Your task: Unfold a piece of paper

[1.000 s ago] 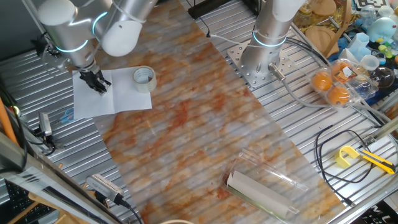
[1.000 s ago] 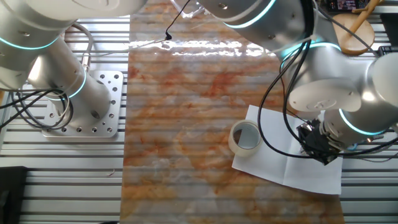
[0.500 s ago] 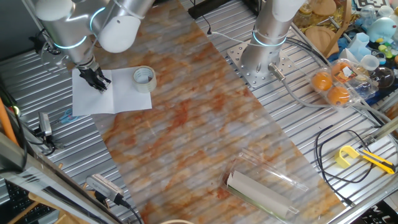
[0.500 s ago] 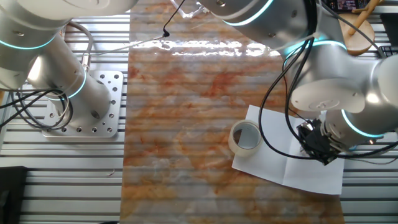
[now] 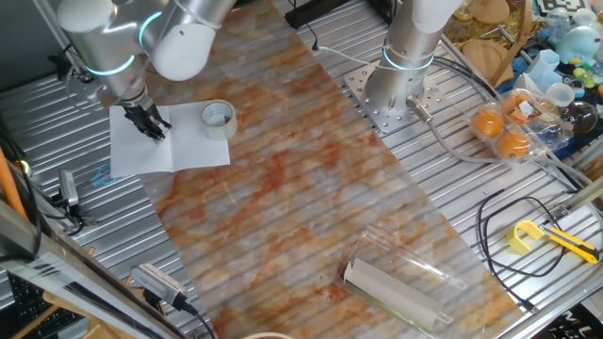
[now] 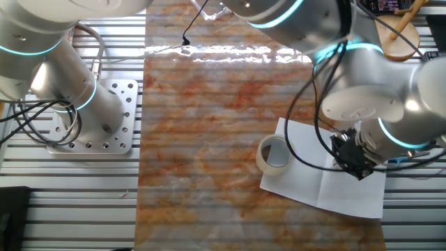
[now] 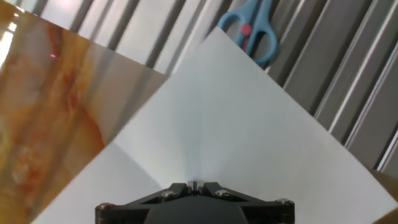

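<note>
Your hand sits with its fingers pressed together and nothing between them, low over the piece of paper, probably to smooth it. The paper already lies open and flat on the tabletop, its crease showing. A clear tape roll rests on one edge.

The piece of paper is thin, matt white with a soft crease. The tape roll is clear, glossy plastic. The counter is ribbed, brushed metal, overlaid by a smooth orange-grey marbled mat with a faint sheen. The hand is matt black; the arm's shell is satin silver.
</note>
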Robot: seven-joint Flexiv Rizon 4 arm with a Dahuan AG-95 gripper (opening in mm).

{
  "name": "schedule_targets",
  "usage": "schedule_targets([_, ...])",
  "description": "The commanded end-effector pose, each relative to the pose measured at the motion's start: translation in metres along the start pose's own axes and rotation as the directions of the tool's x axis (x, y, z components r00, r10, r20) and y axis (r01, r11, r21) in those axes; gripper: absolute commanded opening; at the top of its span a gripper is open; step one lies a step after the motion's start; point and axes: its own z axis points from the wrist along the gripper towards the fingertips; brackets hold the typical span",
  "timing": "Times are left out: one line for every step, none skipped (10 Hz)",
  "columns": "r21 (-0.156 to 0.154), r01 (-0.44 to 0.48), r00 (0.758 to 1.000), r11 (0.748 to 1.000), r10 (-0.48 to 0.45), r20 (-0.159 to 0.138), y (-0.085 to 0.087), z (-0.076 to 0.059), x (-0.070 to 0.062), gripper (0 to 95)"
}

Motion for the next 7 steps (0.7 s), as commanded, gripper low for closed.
schedule_targets([0.026,-0.013,1.0,1.0,0.013,-0.005,0.005,0.001,0.0,0.0])
schedule_targets([0.028,-0.02,1.0,0.999,0.02,-0.001,0.006,0.003,-0.001,0.0])
schedule_targets([0.031,-0.024,1.0,0.999,0.024,-0.002,0.008,0.004,-0.003,0.0])
schedule_targets([0.035,-0.031,1.0,0.999,0.031,-0.002,0.011,0.009,-0.006,0.0])
schedule_targets([0.038,-0.033,0.999,0.999,0.033,-0.001,0.014,0.012,-0.008,0.0])
schedule_targets([0.042,-0.033,0.999,0.999,0.033,-0.002,0.015,0.014,-0.009,0.0])
schedule_targets([0.042,-0.033,0.999,0.999,0.033,-0.003,0.015,0.014,-0.009,0.0])
